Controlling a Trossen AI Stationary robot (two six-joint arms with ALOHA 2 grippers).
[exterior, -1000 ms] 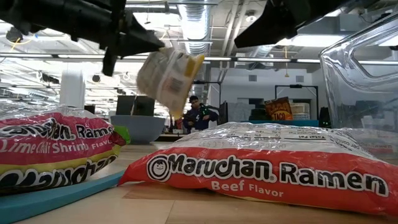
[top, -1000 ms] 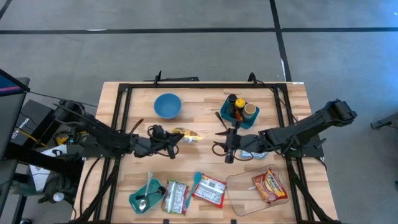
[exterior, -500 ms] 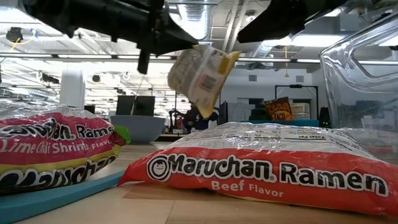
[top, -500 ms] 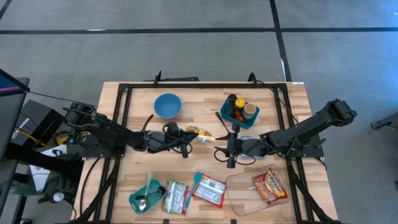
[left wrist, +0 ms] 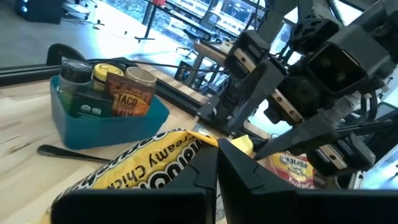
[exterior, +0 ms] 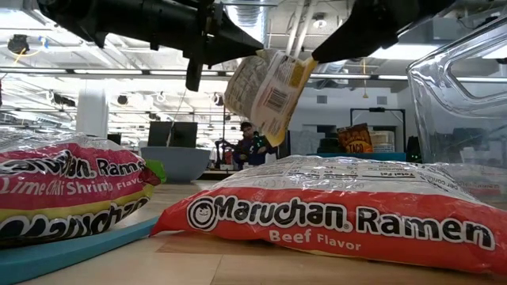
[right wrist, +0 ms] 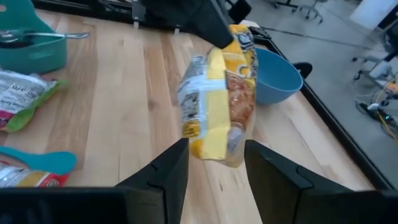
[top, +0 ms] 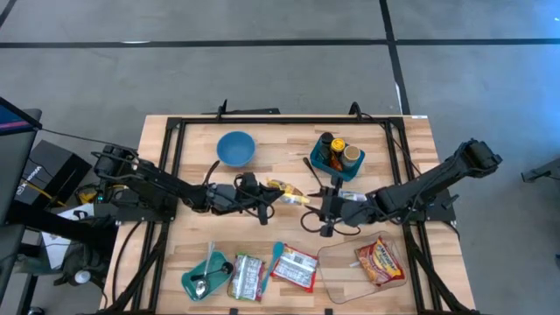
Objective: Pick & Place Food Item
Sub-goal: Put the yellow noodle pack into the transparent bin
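Carried further toward mid-table since a second ago, the yellow ramen packet point(top: 287, 190) hangs pinched in the left gripper point(top: 267, 189), its free end between the right gripper point(right wrist: 214, 168)'s spread fingers, suggesting a handover.

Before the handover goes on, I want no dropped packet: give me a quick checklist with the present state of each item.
1. Left tool shut on the yellow ramen packet: ok.
2. Packet clear of the table, hanging in the air: ok.
3. Right tool open, a finger on each side of the packet's lower edge: ok.
4. Right tool gripping the packet: not ok, not yet shut.
5. Clear container has room beside its red packet: ok.
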